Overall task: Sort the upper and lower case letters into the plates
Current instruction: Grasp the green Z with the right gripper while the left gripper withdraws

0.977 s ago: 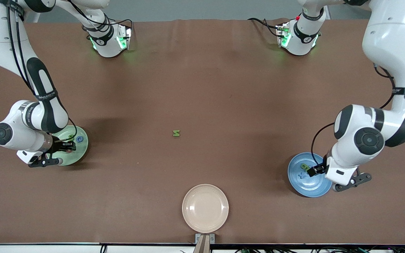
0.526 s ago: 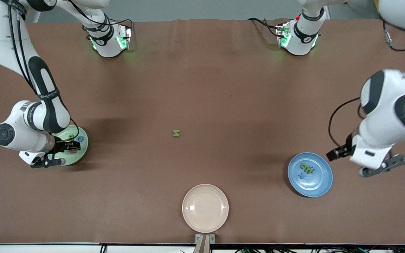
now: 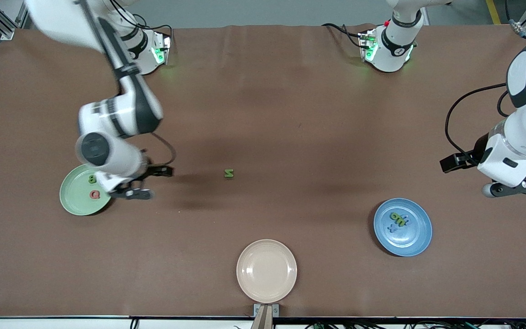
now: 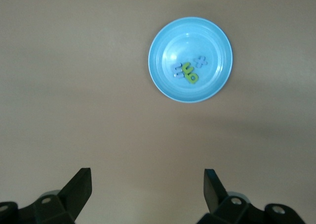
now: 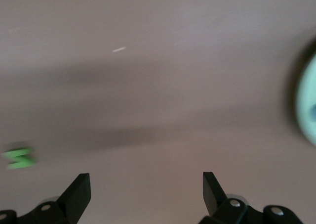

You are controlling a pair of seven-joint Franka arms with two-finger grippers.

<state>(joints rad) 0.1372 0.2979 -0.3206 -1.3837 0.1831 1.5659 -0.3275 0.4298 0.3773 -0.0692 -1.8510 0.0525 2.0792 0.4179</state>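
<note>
Sorting letters, so the plates come first: the mint green plate (image 3: 83, 196) lies toward my right arm's end of the counter (image 3: 290, 114) and holds a red letter (image 3: 94, 194) and a green one (image 3: 92, 179). The blue plate (image 3: 402, 226) lies toward my left arm's end, with a small cluster of letters (image 3: 397, 220) in it (green and pale blue, touching one another). A lone green letter (image 3: 228, 173) lies on the bare counter between the two plates, well apart from both. The cream plate (image 3: 266, 271) is nearer to the front camera than that letter.

My right jaws (image 3: 146, 183) hang spread and empty just beside the green plate. My left jaws (image 4: 148, 189) hang spread and empty high above the counter.
</note>
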